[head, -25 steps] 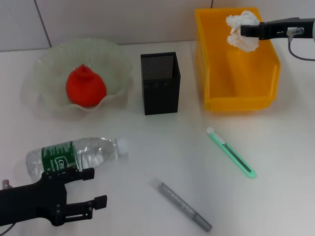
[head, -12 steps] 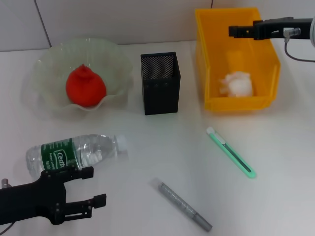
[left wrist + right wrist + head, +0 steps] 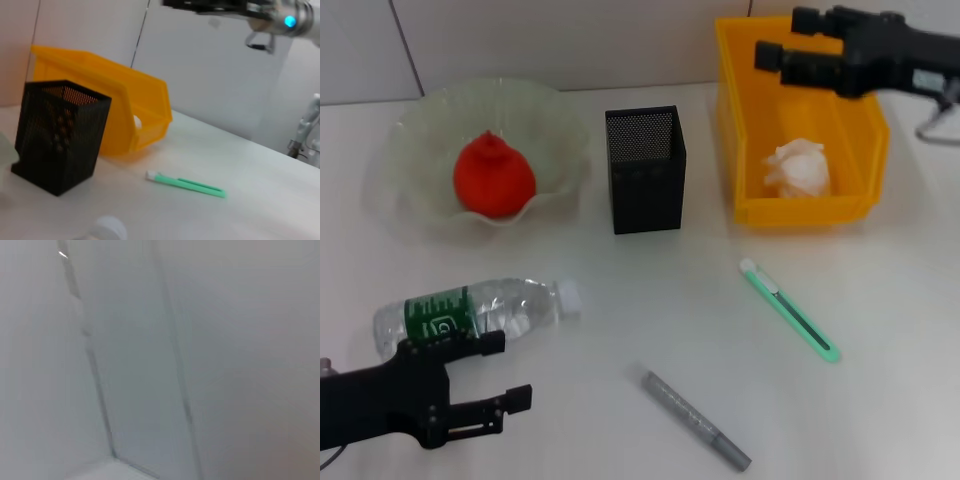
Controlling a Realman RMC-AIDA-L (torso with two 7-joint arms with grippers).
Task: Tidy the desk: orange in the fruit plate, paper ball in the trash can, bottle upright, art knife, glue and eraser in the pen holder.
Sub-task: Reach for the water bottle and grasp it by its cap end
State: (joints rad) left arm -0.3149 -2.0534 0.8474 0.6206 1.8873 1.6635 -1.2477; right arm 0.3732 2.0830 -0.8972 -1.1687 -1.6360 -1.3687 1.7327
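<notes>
Overhead, the right claw (image 3: 788, 38) is hanging above the far end of the yellow trash can (image 3: 748, 150), its two fingers spread apart and gripping nothing. The paper ball (image 3: 800, 168) is lying on the floor of the can, near its front wall. The left claw (image 3: 500, 372) is hovering low at the near left of the table (image 3: 620, 290), fingers parted and empty, with the upper finger just beside the bottle (image 3: 470, 313). The bottle is lying on its side, cap (image 3: 570, 298) pointing toward the table's middle, green label facing up. The orange (image 3: 494, 177) is sitting inside the fruit plate (image 3: 420, 130) at the far left. The black pen holder (image 3: 646, 168) is standing upright between the plate and the can, apart from both. A green art knife (image 3: 788, 308) is lying flat on the table in front of the can, well apart from it. A grey stick (image 3: 695, 418), which may be the glue, is lying diagonally near the front edge. The eraser is not visible in any view.

Seen from the left wrist, the pen holder (image 3: 60, 135) is standing before the trash can (image 3: 115, 100), the knife (image 3: 186, 183) is lying to the right of the holder, and the right arm is crossing the upper part of the picture. The right wrist view is showing only a pale wall.
</notes>
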